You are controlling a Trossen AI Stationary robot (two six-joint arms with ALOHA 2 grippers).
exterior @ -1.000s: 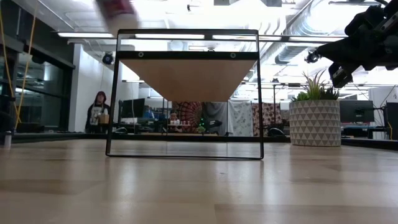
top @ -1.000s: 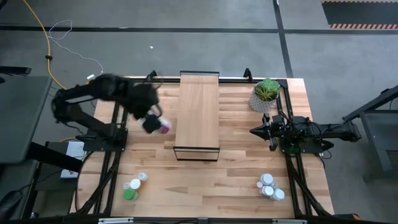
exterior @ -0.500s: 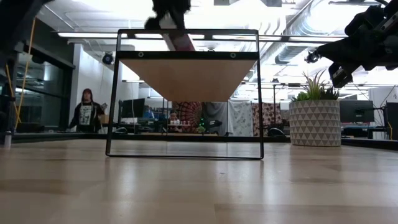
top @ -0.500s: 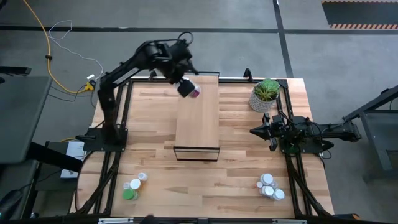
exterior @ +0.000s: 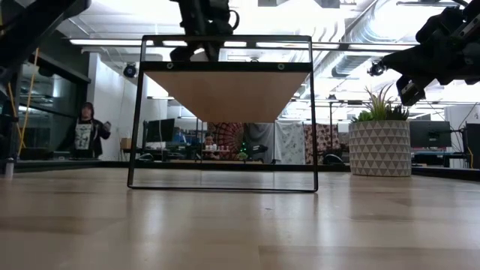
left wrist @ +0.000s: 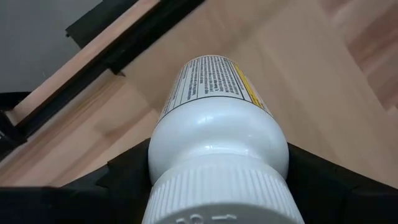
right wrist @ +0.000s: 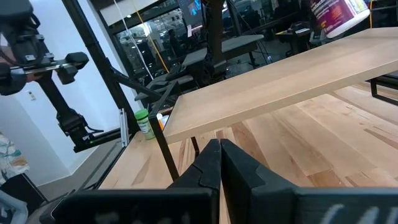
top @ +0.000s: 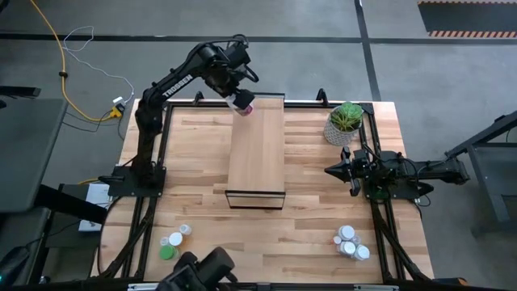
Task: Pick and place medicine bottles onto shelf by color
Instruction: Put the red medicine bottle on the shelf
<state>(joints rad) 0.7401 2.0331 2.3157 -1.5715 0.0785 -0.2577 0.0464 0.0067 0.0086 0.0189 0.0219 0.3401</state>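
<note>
Bench [top: 194, 202] w/ pale-wood shelf [top: 257, 153] at centre, left pincer [top: 240, 100] over shelf's far end, clamped on white medicine bottle [left wrist: 214, 124], right pincer [right wrist: 219, 163] by plant [top: 345, 121], fingers closed, holding nothing, spare bottles [top: 174, 241] at near corners.

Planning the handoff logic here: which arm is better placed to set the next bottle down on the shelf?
Left. Its gripper is shut on a white bottle above the shelf's far end. The right gripper is empty, beside the shelf.
</note>
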